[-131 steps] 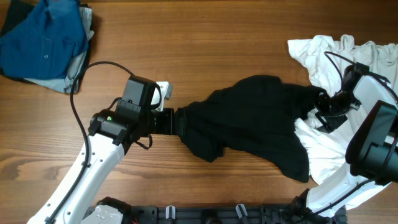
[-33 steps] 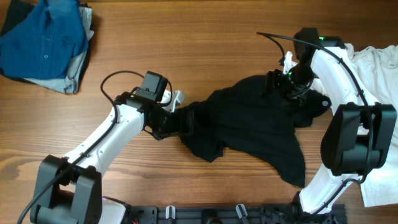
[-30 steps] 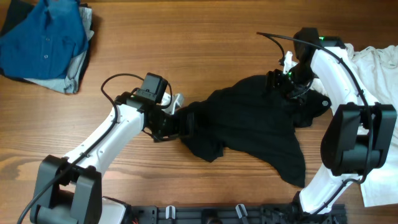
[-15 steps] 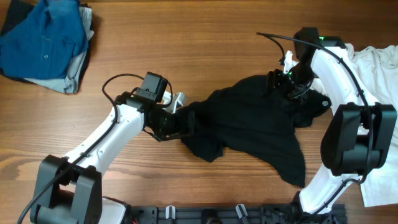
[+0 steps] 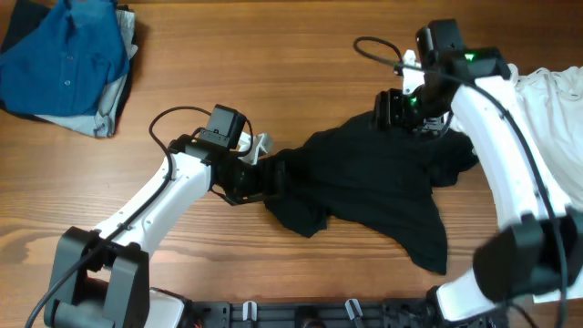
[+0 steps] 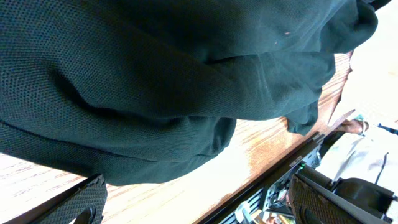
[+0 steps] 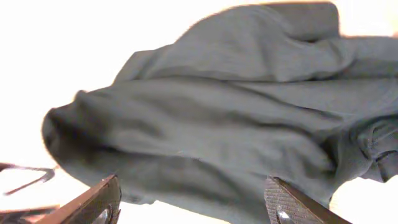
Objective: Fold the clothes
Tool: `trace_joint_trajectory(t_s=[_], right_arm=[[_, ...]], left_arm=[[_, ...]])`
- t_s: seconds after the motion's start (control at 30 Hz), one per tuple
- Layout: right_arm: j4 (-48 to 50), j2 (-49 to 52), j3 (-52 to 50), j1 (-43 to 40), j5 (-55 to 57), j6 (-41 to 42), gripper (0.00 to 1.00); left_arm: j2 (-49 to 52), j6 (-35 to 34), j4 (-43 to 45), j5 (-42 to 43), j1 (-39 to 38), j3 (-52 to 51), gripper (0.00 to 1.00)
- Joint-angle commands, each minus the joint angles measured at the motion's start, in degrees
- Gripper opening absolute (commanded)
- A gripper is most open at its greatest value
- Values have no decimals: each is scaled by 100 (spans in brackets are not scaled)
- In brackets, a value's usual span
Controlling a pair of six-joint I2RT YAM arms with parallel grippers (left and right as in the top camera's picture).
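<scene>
The clothes, a black T-shirt (image 5: 364,182), lie crumpled in a heap across the middle of the table. My left gripper (image 5: 271,175) hovers low at the heap's left end. In the left wrist view its gripper (image 6: 199,208) is open, with bare wood between the fingertips and the black fabric (image 6: 161,81) just ahead of them. My right gripper (image 5: 393,107) hovers over the shirt's far edge. The right wrist view is blurred, and its gripper (image 7: 196,208) is open above the dark cloth (image 7: 236,118), holding nothing.
A white T-shirt (image 5: 556,91) lies bunched at the right edge, partly under my right arm. A blue buttoned shirt (image 5: 64,55) sits folded on other cloth at the far left corner. Bare wood (image 5: 273,55) runs along the far side.
My right arm has swung left and toward the far side, off the shirt's right part. The left arm has lowered and turned, and the shirt's right end has shifted.
</scene>
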Motion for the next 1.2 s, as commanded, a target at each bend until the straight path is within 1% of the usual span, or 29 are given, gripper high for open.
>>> trace_joint_trajectory(t_s=[0.0,0.07,0.17,0.3,0.33,0.37,0.43,0.5,0.53,0.63,0.8,1.0,1.07,1.17], right_arm=[[-9,-846,149,599,282,-20,72],[-9,-1139,149,887,450,90,72],[-57,-1582,149,1403,763,151,72],[-234,-1991,149,1928,1034,529,71],[-299,-2055,149,2011,1027,640,68],[-413,-2118,149,2105,1029,743,63],[-619,-2173,146,2238,1034,802,59],[-811,-2201,146,2345,1036,844,49],[-890,-2214,146,2400,1062,852,48],[-1023,-2262,146,2605,1368,999,49],[-1003,-2275,146,2791,1392,997,55],[-1045,-2275,146,2798,1392,992,57],[-1051,-2275,146,2798,1392,992,60],[-1067,-2273,146,2798,1392,990,61]], left_arm=[[-70,-9,-4,-129,28,-15,92],[-70,-9,-4,-175,28,-15,87],[-70,-9,-4,-184,28,-15,86],[-70,-9,-4,-201,28,-15,87],[-70,-9,-4,-201,28,-15,87],[-70,-9,-2,-201,28,-15,87],[-70,-9,-4,-201,28,-15,87],[-70,-9,-7,-201,28,-15,87],[-70,-9,-7,-201,28,-15,87],[-70,-9,2,-201,28,-15,87],[-70,-9,-2,-199,28,-15,87],[-70,-11,-4,-199,28,-15,87],[-70,-9,-4,-201,28,-15,87],[-70,-11,-9,-199,28,-15,87]])
